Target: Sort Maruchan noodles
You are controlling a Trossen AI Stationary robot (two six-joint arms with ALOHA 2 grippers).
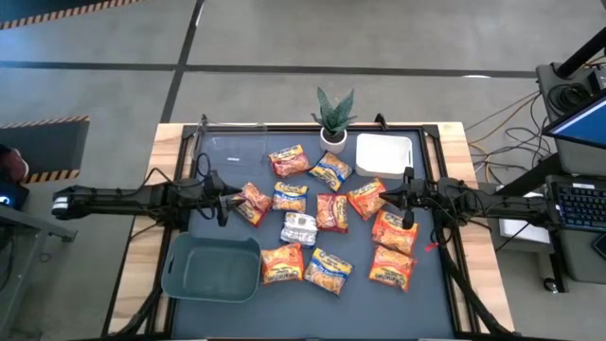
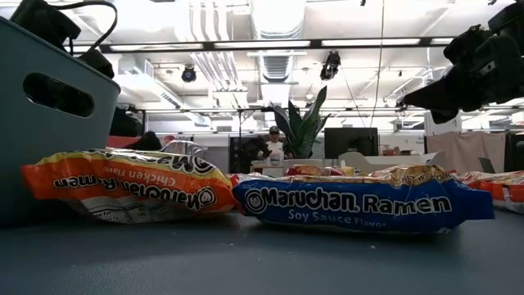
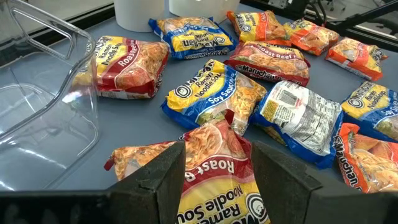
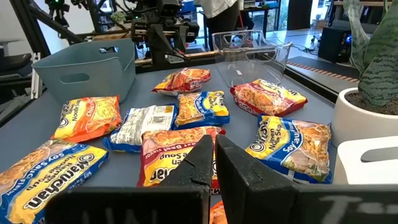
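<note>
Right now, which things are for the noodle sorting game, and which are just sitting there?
For the job:
noodle packets
grey-blue bin
clear container
white container
left gripper, open above a red packet

Just sitting there:
potted plant
right gripper, shut

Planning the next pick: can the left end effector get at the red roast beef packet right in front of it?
Probably yes: the left end effector is open with the red roast beef packet between its fingers, nothing lying on top.
</note>
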